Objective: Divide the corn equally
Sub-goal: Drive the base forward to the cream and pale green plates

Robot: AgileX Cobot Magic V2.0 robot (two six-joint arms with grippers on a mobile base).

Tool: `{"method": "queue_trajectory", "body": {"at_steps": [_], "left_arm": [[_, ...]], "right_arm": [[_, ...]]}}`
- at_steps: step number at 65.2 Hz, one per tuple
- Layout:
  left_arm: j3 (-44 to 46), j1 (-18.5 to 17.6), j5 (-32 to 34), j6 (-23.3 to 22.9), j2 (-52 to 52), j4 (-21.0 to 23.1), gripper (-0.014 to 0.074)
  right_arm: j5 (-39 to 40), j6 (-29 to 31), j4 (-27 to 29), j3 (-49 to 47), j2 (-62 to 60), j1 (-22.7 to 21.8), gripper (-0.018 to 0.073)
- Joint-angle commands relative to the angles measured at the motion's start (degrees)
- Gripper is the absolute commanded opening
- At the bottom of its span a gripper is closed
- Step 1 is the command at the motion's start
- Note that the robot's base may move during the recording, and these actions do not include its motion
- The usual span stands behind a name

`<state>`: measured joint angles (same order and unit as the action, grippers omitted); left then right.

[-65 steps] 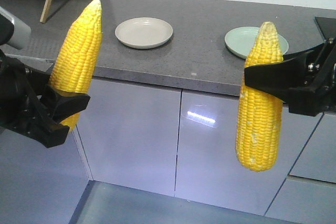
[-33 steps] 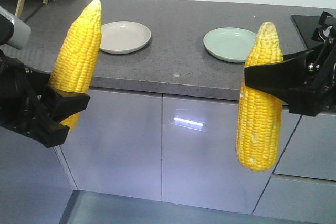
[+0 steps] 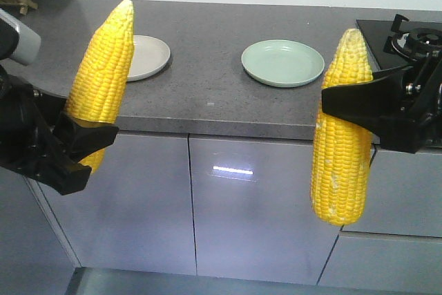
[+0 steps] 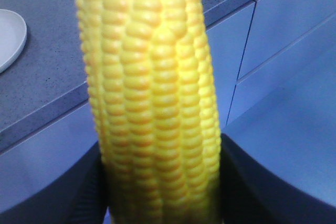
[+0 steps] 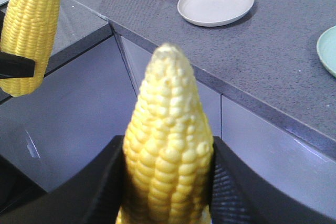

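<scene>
I hold two yellow corn cobs upright, in front of a grey countertop. My left gripper (image 3: 86, 139) is shut on the lower part of one cob (image 3: 103, 74), tip up; that cob (image 4: 152, 93) fills the left wrist view. My right gripper (image 3: 345, 105) is shut on the upper part of the other cob (image 3: 340, 164), which hangs down in front of the cabinet doors. In the right wrist view this cob (image 5: 168, 150) sits between black fingers (image 5: 233, 192), with the left cob (image 5: 30, 24) at the top left. Both cobs are off the plates.
On the countertop (image 3: 207, 81) stand a beige plate (image 3: 148, 56) on the left and a pale green plate (image 3: 283, 62) on the right, both bare. A black gas hob (image 3: 407, 36) is at the far right. Glossy cabinet doors (image 3: 242, 198) run below the counter edge.
The counter, plates and cabinets have slid leftward in the front view and the hob has come into view at the right. Both cobs stay gripped in the same place in the frame.
</scene>
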<state>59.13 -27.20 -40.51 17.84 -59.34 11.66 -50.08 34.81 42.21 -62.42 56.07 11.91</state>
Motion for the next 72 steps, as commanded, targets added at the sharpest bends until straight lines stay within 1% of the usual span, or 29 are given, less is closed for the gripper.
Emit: {"method": "queue_trajectory", "body": {"at_steps": [1, 72], "left_arm": [[1.37, -0.04, 3.68, -0.55, 1.0, 0.81, 0.0302], [1.37, -0.04, 3.68, -0.55, 1.0, 0.81, 0.0302]], "right_arm": [[2.59, 0.53, 2.19, -1.45, -0.79, -0.16, 0.0194], [2.59, 0.53, 2.19, -1.45, -0.79, -0.16, 0.0194]]}}
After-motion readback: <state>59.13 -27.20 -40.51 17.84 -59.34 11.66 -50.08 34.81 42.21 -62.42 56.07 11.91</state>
